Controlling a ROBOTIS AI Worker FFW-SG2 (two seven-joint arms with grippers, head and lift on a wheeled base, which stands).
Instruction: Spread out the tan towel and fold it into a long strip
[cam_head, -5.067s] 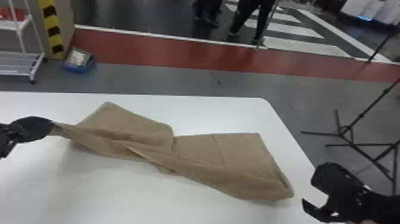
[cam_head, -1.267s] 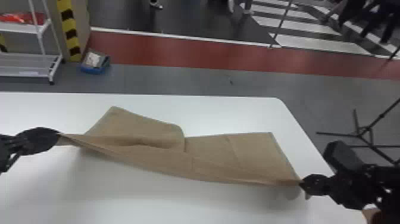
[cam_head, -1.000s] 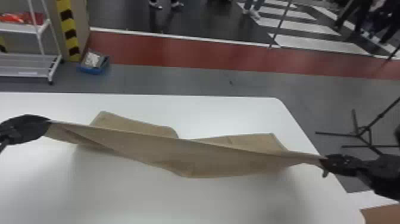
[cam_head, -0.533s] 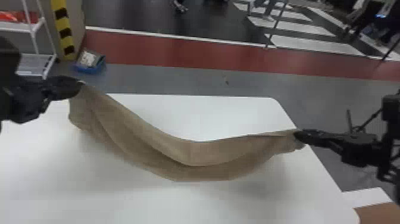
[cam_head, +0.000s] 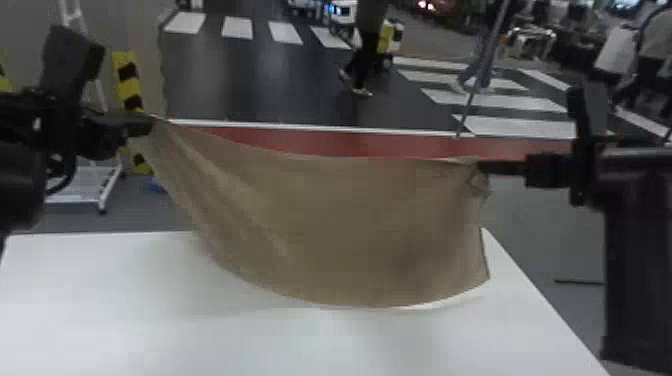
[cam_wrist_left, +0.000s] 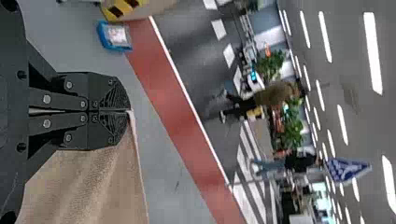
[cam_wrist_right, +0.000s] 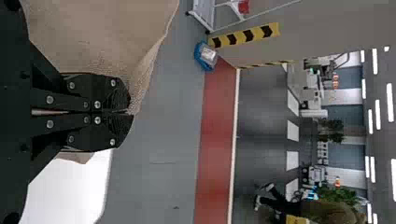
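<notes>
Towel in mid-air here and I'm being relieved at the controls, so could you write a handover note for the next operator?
Left gripper: shut on one upper corner of the tan towel.
Right gripper: shut on the towel near its other upper corner.
Towel: hangs between the two grippers above the white table, top edge sagging slightly, some creases toward the left side.
Done: both ends gripped, towel lifted and opened out.
Left: lay it on the table, smooth it, then fold it into a long strip. Probably best to keep both grips until it is down.
</notes>
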